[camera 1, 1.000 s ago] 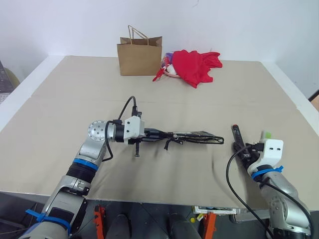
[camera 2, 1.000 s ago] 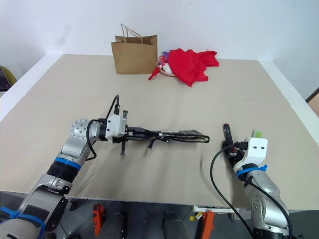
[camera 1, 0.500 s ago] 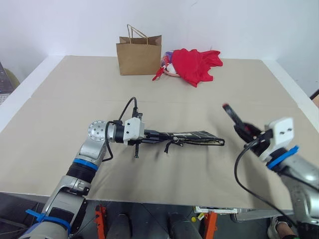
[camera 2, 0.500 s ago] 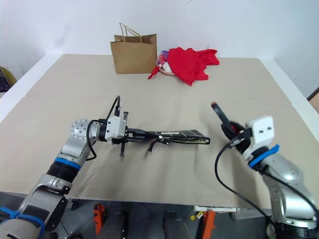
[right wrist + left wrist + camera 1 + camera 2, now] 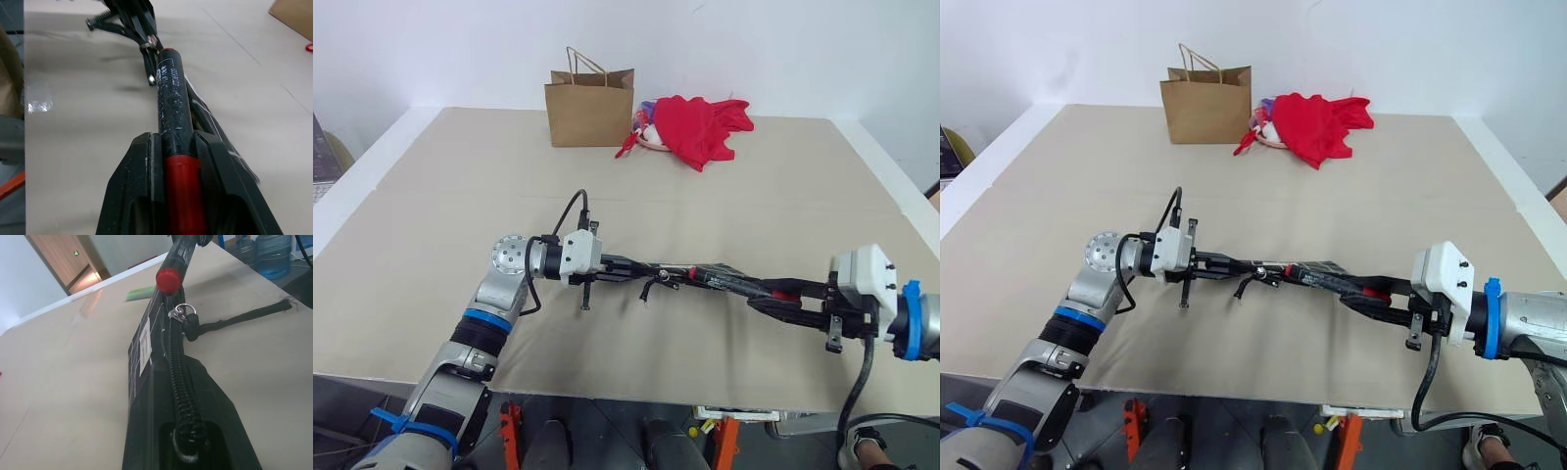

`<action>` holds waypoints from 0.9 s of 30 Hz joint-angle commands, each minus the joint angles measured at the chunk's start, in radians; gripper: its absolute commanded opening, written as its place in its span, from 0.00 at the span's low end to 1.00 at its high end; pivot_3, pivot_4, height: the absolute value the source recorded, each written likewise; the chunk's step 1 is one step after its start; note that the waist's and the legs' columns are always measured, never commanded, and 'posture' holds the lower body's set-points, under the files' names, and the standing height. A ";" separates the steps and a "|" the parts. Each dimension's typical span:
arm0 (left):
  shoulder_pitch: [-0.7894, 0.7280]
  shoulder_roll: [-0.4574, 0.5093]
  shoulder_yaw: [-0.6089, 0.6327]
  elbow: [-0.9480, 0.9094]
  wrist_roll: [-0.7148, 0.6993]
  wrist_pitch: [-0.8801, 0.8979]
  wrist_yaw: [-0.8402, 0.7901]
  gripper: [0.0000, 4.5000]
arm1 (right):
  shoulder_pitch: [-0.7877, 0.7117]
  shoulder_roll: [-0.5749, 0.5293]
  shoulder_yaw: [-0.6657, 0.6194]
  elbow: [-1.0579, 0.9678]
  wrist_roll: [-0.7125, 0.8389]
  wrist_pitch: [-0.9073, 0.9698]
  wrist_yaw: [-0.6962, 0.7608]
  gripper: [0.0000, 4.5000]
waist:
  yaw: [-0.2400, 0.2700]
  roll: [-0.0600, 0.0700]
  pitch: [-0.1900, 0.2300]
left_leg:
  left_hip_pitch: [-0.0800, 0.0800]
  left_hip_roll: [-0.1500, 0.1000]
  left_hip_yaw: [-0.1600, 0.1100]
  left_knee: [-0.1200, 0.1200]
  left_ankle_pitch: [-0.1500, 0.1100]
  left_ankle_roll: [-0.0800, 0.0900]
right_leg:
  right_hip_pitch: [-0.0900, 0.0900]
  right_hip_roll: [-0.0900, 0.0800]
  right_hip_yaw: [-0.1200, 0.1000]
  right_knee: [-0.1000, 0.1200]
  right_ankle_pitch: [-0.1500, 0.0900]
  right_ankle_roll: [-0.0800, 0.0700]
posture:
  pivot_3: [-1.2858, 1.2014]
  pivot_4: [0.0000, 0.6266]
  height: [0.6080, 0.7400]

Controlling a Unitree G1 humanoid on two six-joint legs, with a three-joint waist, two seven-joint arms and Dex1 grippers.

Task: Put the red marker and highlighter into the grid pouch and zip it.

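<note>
My left gripper (image 5: 631,267) is shut on the left end of the grid pouch (image 5: 710,268), holding it edge-up just above the table with the zipper on top. In the left wrist view the zipper slider (image 5: 182,311) and its cord pull sit partway along the pouch (image 5: 161,382). My right gripper (image 5: 771,297) is shut on the red marker (image 5: 736,282), which points level to the left. The marker's red end (image 5: 169,278) sits over the pouch's top edge just past the slider. The lime-green highlighter (image 5: 139,293) lies on the table beyond the pouch.
A brown paper bag (image 5: 590,110) stands at the back of the beige table (image 5: 431,225), with a red cloth heap (image 5: 700,127) to its right. The table's front edge runs close below both arms.
The right gripper lifted the red marker off the table at the right, turned it level and carried it left to the pouch's top edge. The left gripper and pouch stayed put.
</note>
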 commanded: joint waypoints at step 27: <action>0.016 -0.034 -0.018 -0.090 -0.025 -0.006 0.007 0.00 | -0.193 -0.004 0.159 0.033 -0.088 -0.052 0.024 0.54 | 0.001 0.000 0.000 | 0.000 0.000 0.000 0.001 0.000 0.000 | 0.001 0.000 0.000 0.000 0.000 0.000 | 0.52 0.24 1.00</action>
